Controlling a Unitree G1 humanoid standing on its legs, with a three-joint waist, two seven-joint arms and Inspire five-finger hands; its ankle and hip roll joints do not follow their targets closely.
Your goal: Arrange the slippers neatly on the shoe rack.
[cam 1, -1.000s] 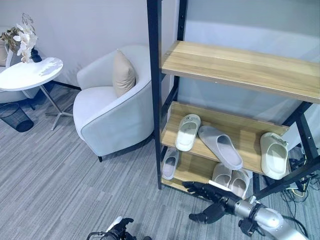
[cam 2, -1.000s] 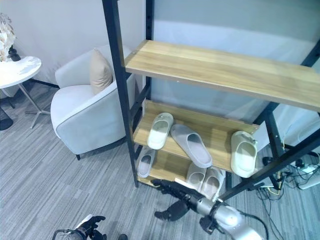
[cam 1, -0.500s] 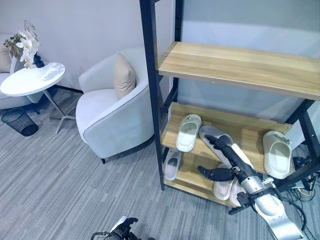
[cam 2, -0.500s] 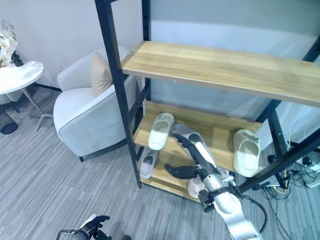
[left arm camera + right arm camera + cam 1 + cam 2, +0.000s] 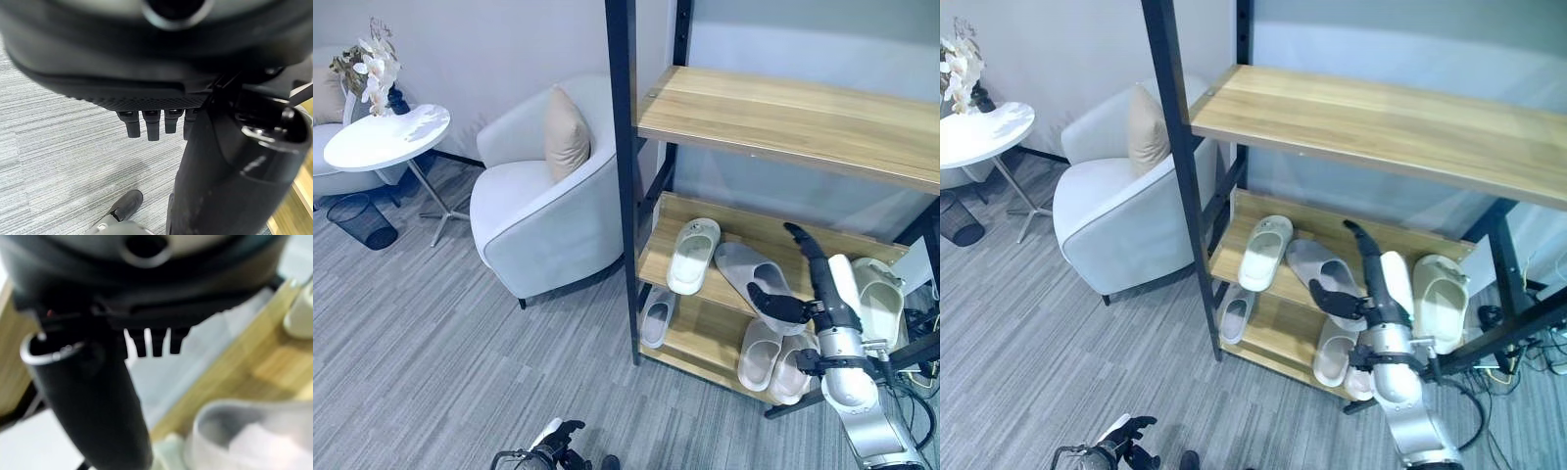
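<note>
The right hand [image 5: 800,294], fingers straight and spread, hovers over the crooked grey slipper [image 5: 751,284] on the shoe rack [image 5: 744,230] middle shelf. Best to close on its heel and turn it parallel with the white slipper [image 5: 692,254].

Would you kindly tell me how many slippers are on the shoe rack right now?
6: white slipper, grey slipper and pale slipper on the middle shelf; small slipper and a pair on the bottom shelf. Others may be hidden.
</note>
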